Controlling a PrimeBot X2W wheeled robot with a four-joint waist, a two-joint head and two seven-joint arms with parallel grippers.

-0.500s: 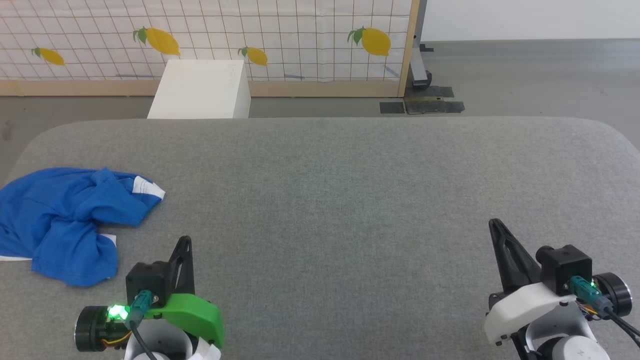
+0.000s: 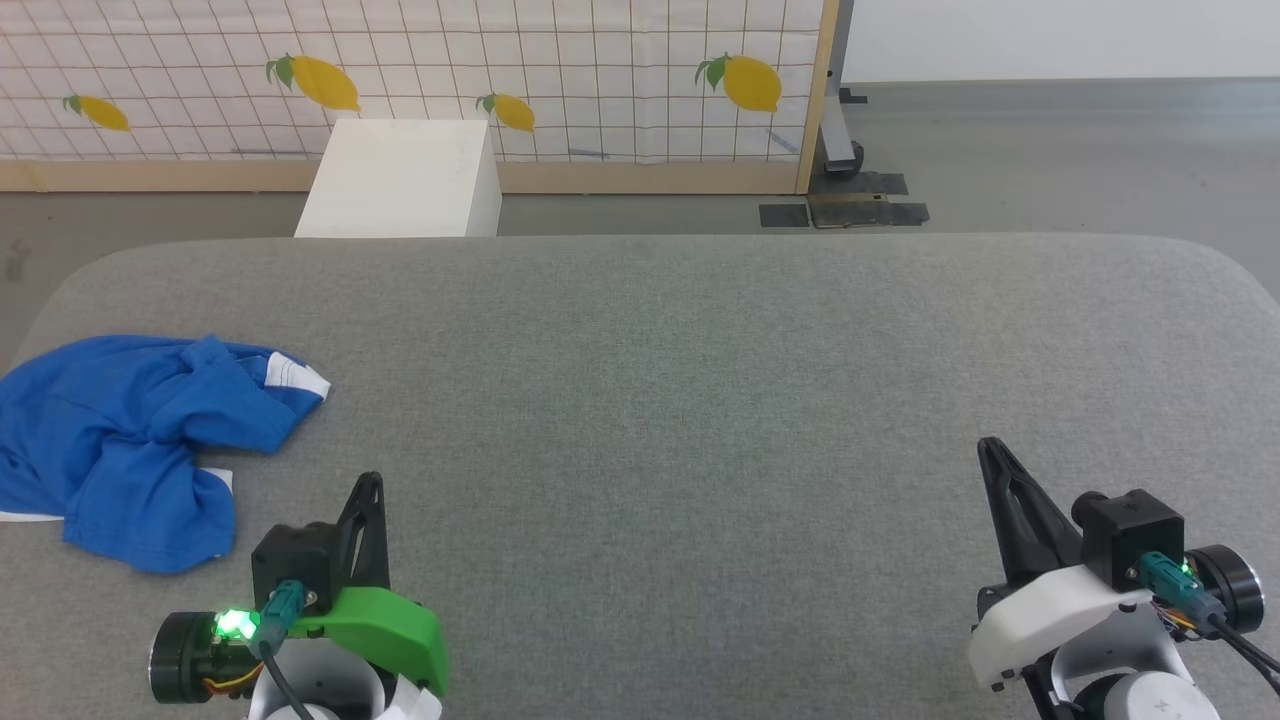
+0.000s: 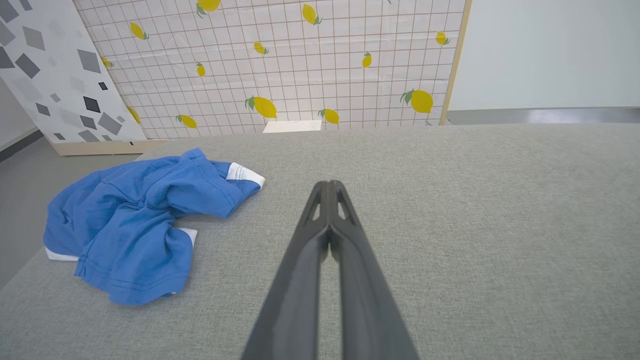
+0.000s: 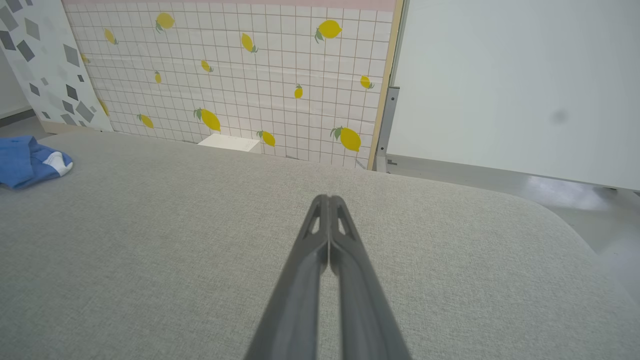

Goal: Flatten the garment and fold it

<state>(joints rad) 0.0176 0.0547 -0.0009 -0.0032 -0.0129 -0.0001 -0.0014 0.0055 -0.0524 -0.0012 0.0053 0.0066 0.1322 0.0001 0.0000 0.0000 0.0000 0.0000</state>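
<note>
One crumpled garment [image 2: 120, 440], left of left pincer [image 2: 371, 484]

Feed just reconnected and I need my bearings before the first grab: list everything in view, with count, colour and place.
garment: one, royal blue with white trim, crumpled at the table's left edge
table: one, grey fabric top, across the foreground
box: one, white, behind the table's far edge
lemon panel: one, white grid with yellow lemons, behind the box
patterned panel: one, white with grey shapes, left of the lemon panel
floor patches: a few, black, by the lemon panel's right end
left gripper: one, dark fingers shut, green mount, near left, apart from the garment
right gripper: one, dark fingers shut, white mount, near right
</note>
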